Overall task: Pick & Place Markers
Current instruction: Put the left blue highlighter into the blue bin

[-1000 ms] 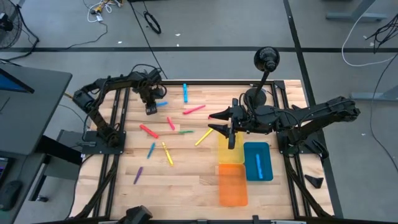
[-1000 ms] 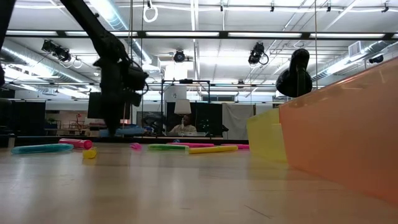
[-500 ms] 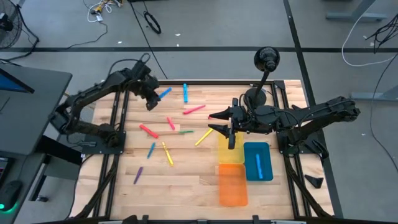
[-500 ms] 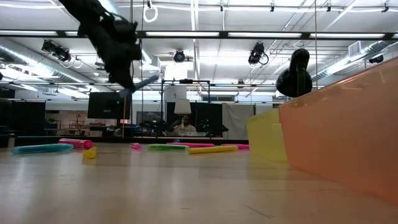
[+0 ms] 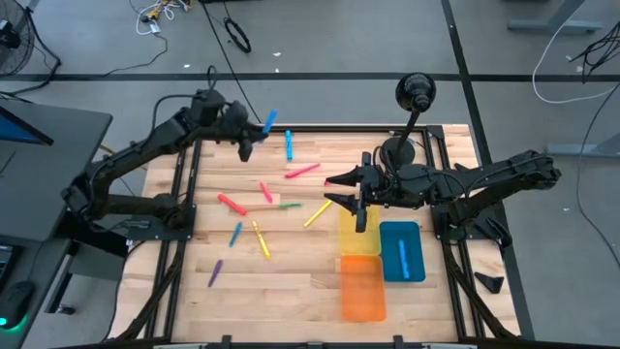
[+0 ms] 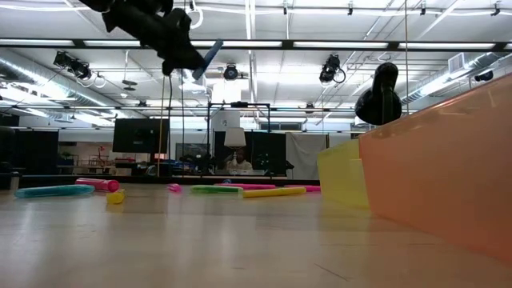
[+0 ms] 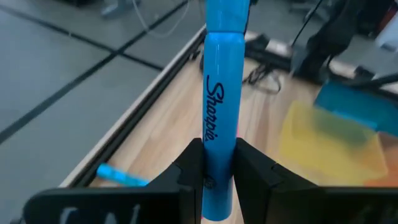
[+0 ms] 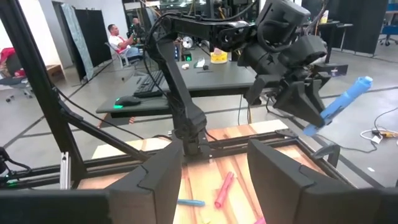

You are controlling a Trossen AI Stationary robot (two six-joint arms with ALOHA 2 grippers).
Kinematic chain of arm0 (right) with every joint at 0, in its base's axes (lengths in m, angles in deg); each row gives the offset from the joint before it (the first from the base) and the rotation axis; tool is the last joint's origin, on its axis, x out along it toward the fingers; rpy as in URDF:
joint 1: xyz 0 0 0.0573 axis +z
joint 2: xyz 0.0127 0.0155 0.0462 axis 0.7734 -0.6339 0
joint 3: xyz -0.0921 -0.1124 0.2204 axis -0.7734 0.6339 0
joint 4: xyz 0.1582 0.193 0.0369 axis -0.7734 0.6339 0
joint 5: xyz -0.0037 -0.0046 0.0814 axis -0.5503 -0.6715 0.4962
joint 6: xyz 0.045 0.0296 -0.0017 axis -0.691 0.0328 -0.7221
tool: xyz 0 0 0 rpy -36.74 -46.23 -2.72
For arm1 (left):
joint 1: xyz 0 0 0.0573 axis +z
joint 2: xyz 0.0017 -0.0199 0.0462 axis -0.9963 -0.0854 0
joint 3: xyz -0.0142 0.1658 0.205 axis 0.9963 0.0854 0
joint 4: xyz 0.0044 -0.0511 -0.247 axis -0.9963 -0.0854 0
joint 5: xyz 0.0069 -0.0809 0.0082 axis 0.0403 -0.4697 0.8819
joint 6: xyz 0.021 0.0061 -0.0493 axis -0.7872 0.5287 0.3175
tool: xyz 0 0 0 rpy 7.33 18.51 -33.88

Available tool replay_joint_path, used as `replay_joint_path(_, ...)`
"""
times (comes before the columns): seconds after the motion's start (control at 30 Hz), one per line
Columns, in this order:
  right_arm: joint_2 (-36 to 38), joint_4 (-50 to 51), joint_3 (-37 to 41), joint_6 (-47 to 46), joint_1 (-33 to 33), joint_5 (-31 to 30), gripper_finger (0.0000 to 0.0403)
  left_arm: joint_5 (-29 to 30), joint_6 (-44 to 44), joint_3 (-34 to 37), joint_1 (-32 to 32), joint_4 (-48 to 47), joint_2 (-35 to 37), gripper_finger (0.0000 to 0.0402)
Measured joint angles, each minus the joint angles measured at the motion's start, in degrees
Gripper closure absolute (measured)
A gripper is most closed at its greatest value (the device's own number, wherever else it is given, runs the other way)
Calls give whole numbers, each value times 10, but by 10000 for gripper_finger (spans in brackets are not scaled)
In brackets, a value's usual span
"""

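The left gripper (image 5: 250, 136) is hanging high above the far left part of the slatted wooden table (image 5: 291, 281), its two dark fingers (image 7: 189, 171) clamping around a smooth, glossy blue Sharpie marker (image 7: 219, 112), a round plastic tube printed with black script lettering. In the high view this blue marker is sticking out beyond the gripper at a tilt, clear of the table surface. The right gripper (image 5: 341, 191) is waiting near the middle of the table, just beside the trays, with its blocky dark fingers (image 8: 280, 168) standing apart and holding nothing. The other markers are lying scattered flat on the pale wood: a second blue marker (image 5: 289, 144) near the far edge, a pink marker (image 5: 303, 171), a red marker (image 5: 231, 204), a thin green marker (image 5: 289, 206), yellow markers (image 5: 261, 239), and a purple marker (image 5: 215, 272) nearer the front. Three flat rectangular trays of translucent plastic are sitting close together on the right side: a yellow tray (image 5: 356, 239), an orange tray (image 5: 363, 293), and a blue tray (image 5: 412, 237) with one blue marker (image 5: 403, 256) lying inside it.
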Motion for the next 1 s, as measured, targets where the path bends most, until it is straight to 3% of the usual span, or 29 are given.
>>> replay_joint_path(0.4,0,-25,0,4,0,0,218,43,46,0,-85,131,0,336)
replay_joint_path(0.63,0,-48,-2,-44,-18,0,218,84,54,0,-155,202,0,336)
replay_joint_path(1.0,-3,18,-83,30,-42,1,193,162,58,0,-272,290,-1,336)
